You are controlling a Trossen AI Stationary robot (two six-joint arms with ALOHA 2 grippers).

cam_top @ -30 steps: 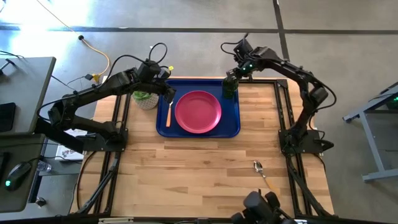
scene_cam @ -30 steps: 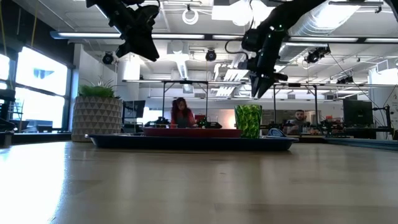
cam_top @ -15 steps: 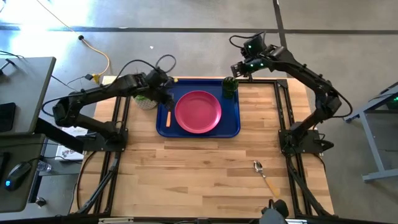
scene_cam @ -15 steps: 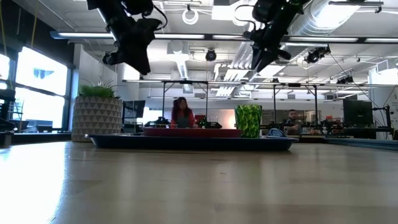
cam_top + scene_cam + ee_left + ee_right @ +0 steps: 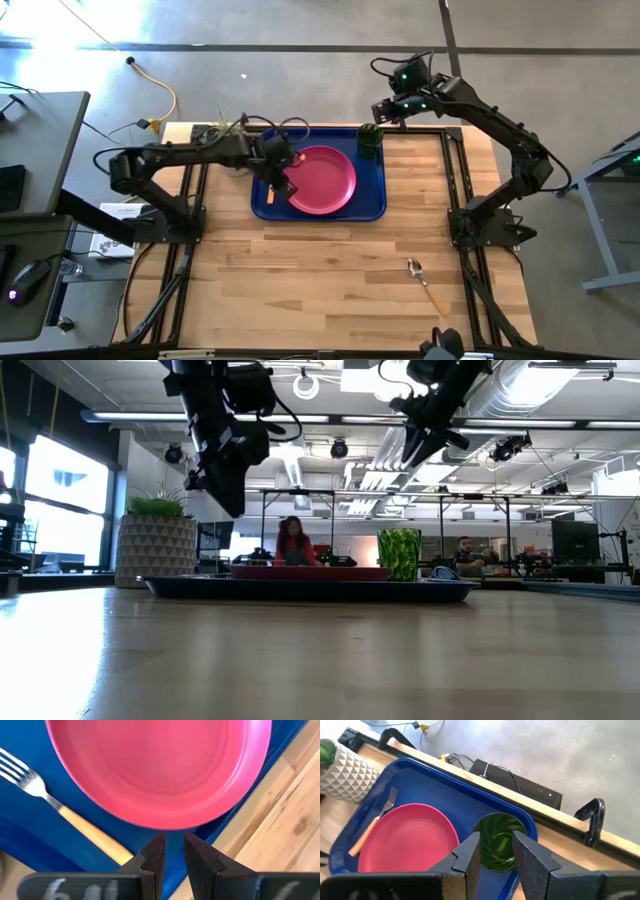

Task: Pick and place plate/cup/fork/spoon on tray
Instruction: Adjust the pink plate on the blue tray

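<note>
The pink plate lies in the middle of the dark blue tray. The green cup stands upright in the tray's far right corner. The fork lies flat on the tray left of the plate. The spoon lies on the table near the front right. My left gripper hovers over the tray's left part, at the plate's edge, narrowly open and empty. My right gripper is high above and just beyond the cup, narrowly open and empty.
A leafy plant in a pale patterned pot stands off the tray's far left corner, partly under my left arm. Bare wooden table spreads in front of the tray. People sit in the room behind the table.
My left gripper has gone from the tray's far left corner toward the table's right and near edge, and lower, to the plate's left edge. My right gripper has risen from just above the cup and gone a little toward the far edge. The cup stays upright.
</note>
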